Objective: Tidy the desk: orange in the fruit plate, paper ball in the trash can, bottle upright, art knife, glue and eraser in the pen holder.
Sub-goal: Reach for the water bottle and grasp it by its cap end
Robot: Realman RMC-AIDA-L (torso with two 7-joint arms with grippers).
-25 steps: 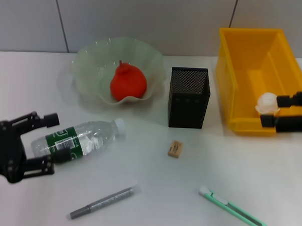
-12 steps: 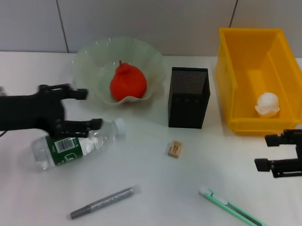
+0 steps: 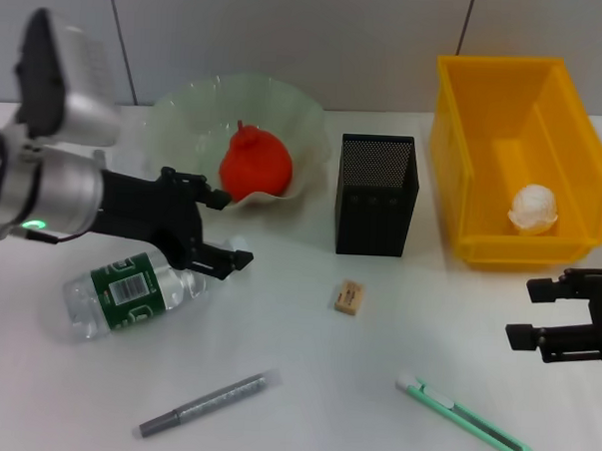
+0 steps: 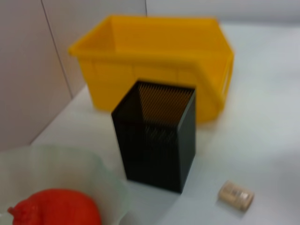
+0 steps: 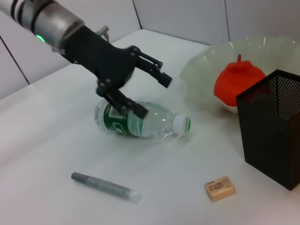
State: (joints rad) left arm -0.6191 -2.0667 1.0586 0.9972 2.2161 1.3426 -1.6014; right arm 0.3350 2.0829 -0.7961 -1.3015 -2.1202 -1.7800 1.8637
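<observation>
— Where was the bottle (image 3: 138, 293)?
— Lying on its side at the lower left of the head view, green label up, its white cap end hidden there behind the left gripper (image 3: 224, 228). In the right wrist view the cap showed, pointing toward the pen holder (image 3: 376, 195).

— And that left gripper?
— Its fingers were spread apart with nothing between them, hovering over the bottle's cap end; the lower finger sat just above the bottle's shoulder.

— What about the orange?
— The orange (image 3: 255, 164) sat in the fruit plate (image 3: 186, 121), upper centre-left of the frame. The paper ball (image 3: 535, 209) lay inside the yellow trash can (image 3: 475, 133) at upper right.

— The small things?
— The eraser (image 3: 349, 297) lay on the table just below the pen holder. The art knife (image 3: 464, 417) was at the lower right, and the glue (image 3: 205, 404), a grey stick, at lower centre-left, well apart from each other.

— The right gripper?
— The right gripper (image 3: 539, 315) stood at the right edge, below the trash can, its fingers parted and empty.
</observation>
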